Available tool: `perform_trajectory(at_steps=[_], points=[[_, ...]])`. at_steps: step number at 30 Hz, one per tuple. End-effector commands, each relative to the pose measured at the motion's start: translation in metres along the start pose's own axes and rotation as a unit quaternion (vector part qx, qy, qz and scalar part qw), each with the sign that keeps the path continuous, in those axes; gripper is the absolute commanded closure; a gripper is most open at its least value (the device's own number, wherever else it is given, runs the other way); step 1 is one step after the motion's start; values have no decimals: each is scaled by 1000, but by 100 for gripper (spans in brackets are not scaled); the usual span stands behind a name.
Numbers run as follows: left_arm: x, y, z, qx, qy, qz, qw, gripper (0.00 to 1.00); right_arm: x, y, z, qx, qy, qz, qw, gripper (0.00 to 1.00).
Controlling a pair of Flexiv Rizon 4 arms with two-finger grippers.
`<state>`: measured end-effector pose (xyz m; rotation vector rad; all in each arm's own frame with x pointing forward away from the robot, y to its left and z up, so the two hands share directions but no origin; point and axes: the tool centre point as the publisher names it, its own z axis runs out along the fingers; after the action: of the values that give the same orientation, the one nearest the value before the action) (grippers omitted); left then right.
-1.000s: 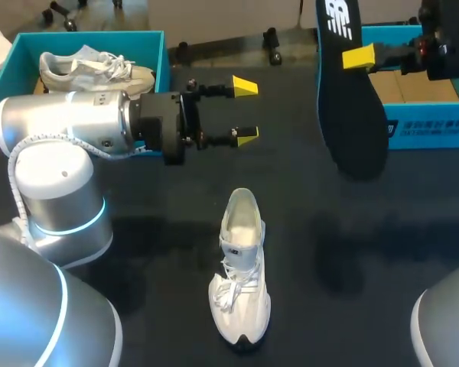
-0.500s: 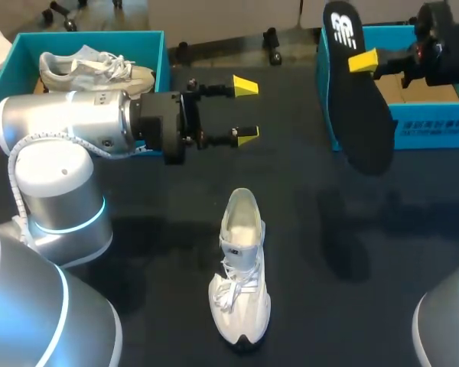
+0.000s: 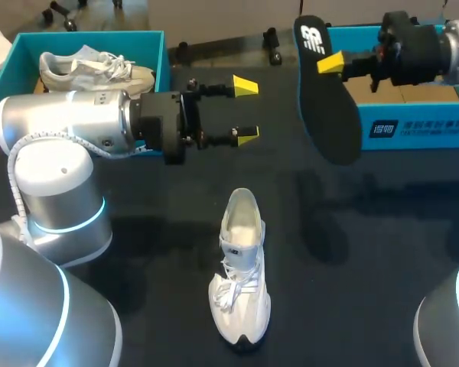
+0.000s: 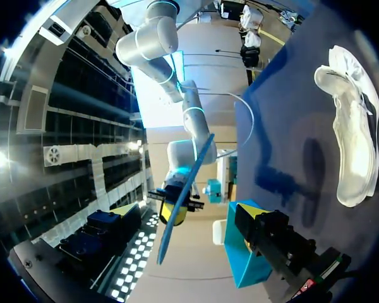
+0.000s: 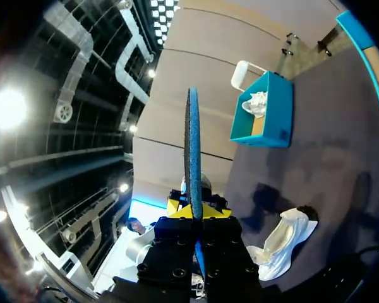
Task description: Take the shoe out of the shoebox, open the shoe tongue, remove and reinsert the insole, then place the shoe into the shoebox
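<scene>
As we look down from the head camera, our left gripper [image 3: 245, 111] hangs spread and empty over the table [image 3: 138, 252]. Our right gripper [image 3: 329, 64] pinches the dark insole [image 3: 327, 115] off the table, by the near end of the right shoebox [image 3: 413, 126]. The white shoe [image 3: 241, 267] lies on the table, outside both boxes. A second shoe [image 3: 92, 67] sits in the left shoebox [image 3: 99, 35].

From the left wrist, we see the shoe [image 4: 350, 126] on the table, the insole [image 4: 183, 196] edge-on farther off.

From the right wrist, the insole [image 5: 192, 145] stands clamped between our fingertips [image 5: 175, 207].
</scene>
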<state>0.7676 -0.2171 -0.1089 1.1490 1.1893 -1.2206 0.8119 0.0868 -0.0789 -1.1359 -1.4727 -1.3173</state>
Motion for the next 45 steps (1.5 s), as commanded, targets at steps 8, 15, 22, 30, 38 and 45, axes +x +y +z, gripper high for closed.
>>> perform_trajectory(at_steps=[8, 15, 22, 30, 38, 45], points=[[0, 0, 1, -1, 0, 1, 1000, 0, -5, 6, 19, -5, 4, 8, 1000, 100], [0, 0, 1, -1, 0, 1, 1000, 0, -4, 11, 32, 5, 9, 14, 1000, 100], [2, 1, 7, 0, 3, 21, 1000, 0, -11, 13, 60, 1, 15, 19, 1000, 100], [4, 7, 12, -5, 5, 23, 1000, 0, -18, 8, 77, -6, 16, 42, 999, 100], [5, 9, 13, -9, 9, 24, 1000, 0, -18, 7, 77, -9, 18, 45, 999, 100], [5, 10, 14, -12, 9, 29, 999, 0, -18, 7, 77, -9, 18, 45, 999, 100]])
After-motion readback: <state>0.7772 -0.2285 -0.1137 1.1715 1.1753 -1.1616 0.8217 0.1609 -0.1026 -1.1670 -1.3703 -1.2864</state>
